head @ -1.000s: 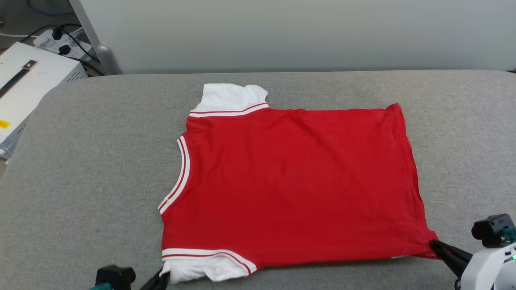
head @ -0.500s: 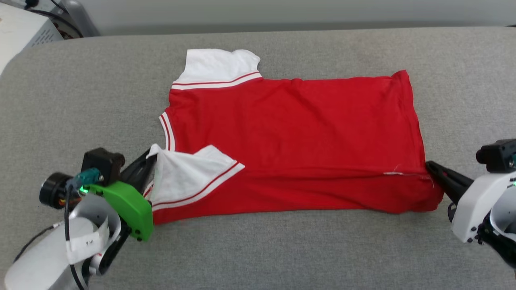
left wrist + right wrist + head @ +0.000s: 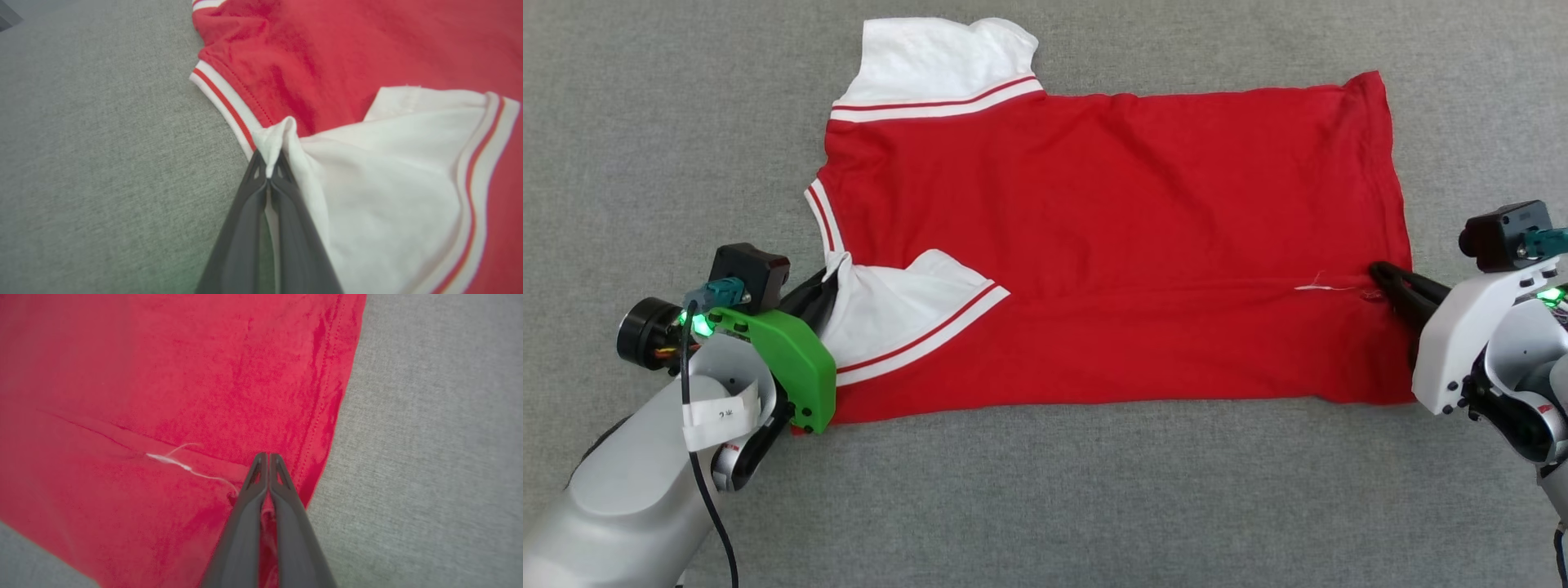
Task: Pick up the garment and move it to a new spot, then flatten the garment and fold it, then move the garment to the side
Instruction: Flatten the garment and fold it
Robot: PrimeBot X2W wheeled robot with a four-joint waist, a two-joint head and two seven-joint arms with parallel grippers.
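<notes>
At the near edge of the head view, both pale forearms come in from the bottom corners, over a grey padded surface [image 3: 1094, 490]. The left gripper [image 3: 829, 273] is clamped on the tip of the garment's near white sleeve [image 3: 890, 318]. In the left wrist view its fingers [image 3: 245, 228] meet on a pinch of white cloth just beside the striped neck trim [image 3: 224, 98]. The right gripper [image 3: 1380, 273] is closed on the hem corner. In the right wrist view the tips [image 3: 267, 457] press together over red fabric, and a loose white thread [image 3: 179, 465] trails beside them.

The garment [image 3: 1135, 204] lies spread on the surface, neck toward the robot's left and hem toward its right. A second ago its near edge lay flat, with the sleeve sticking out toward the robot. Now that edge is turned up over the red body, so a doubled band runs from one gripper to the other, deeper than half a second ago. The near sleeve rests on the red cloth, trim slanting.

Farther off, the far sleeve [image 3: 931, 57] lies flat as before. The head camera has tipped down since the earlier pictures.
</notes>
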